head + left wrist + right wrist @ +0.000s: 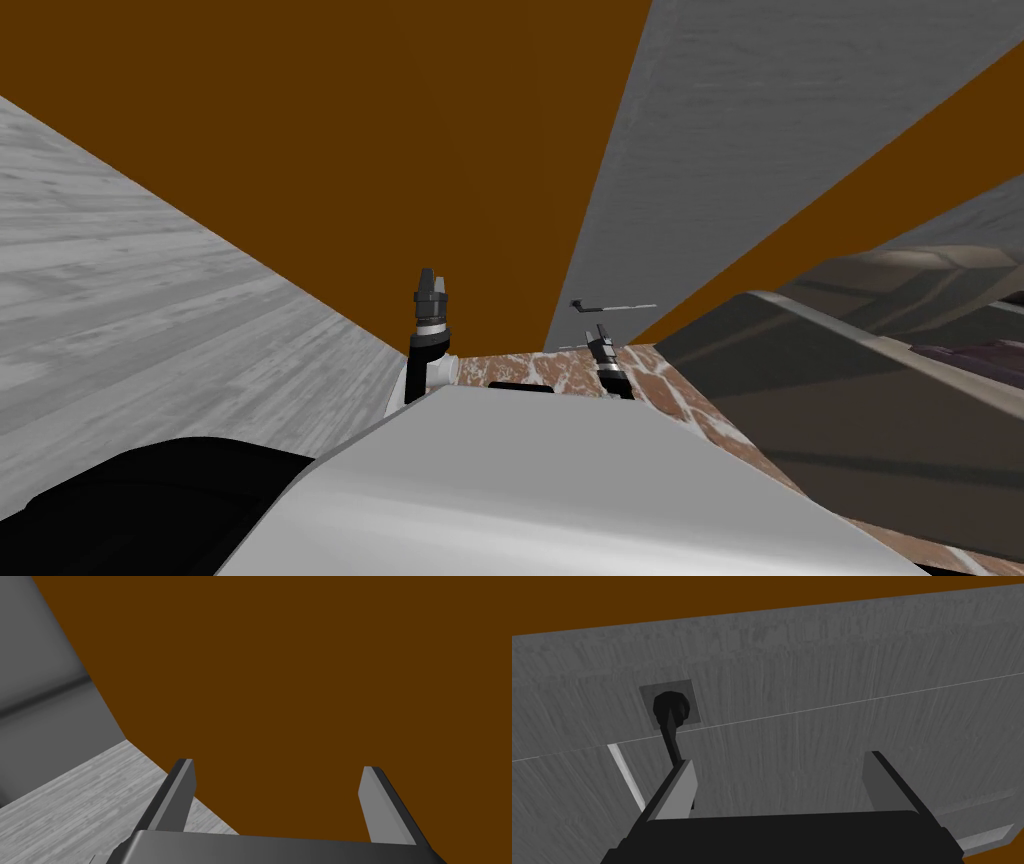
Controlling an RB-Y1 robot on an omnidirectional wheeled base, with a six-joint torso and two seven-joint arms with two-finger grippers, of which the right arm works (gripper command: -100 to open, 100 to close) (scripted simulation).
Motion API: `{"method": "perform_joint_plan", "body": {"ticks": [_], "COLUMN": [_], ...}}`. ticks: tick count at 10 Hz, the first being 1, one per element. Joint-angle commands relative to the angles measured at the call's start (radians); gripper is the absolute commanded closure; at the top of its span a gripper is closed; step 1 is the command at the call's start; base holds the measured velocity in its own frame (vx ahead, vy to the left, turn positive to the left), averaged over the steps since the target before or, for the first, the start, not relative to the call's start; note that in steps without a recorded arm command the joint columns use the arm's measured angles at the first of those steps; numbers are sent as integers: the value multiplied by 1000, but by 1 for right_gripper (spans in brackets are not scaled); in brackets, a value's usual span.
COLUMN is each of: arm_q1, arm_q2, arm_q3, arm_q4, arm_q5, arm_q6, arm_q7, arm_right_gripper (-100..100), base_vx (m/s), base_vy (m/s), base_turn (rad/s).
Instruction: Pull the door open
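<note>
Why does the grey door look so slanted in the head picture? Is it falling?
Not falling. Head view: the wide lens splays the grey door and the brown wall alike, so the slant is the camera's. Right wrist view: the door looks flat, with no glare.

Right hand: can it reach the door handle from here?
Likely yes. The right hand is open, close to the grey door with nothing between. The dark handle ends beside one finger, not between the two, so a sideways shift looks needed.
</note>
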Motion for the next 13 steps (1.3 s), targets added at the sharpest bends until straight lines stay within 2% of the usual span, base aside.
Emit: {"method": "perform_joint_plan", "body": {"ticks": [1,2,3,5,6,8,9,13], "arm_q1": [-6,-20,-20,-46,-46,-69,-69,-106], "arm_q2": [-10,-24,-24,-49,-49,-71,-71,-107], "arm_q3": [0,3,3,9,9,14,14,21], "arm_q4": [40,79,93,177,189,258,276,415], "arm_q5": [-3,-7,-7,-14,-14,-20,-20,-30], "arm_q6": [-7,-21,-21,-45,-45,-67,-67,-102], "arm_q7": [-9,-20,-20,-40,-40,-58,-58,-87], "arm_right_gripper": [-100,-100,-100,-100,-100,-100,-100,-100], "base_vx": [17,20,8,6,17,15,7,6], "base_vy": [-55,-60,-51,-66,-71,-65,-58,-62], "base_turn": [70,157,58,164,47,123,56,121]}}
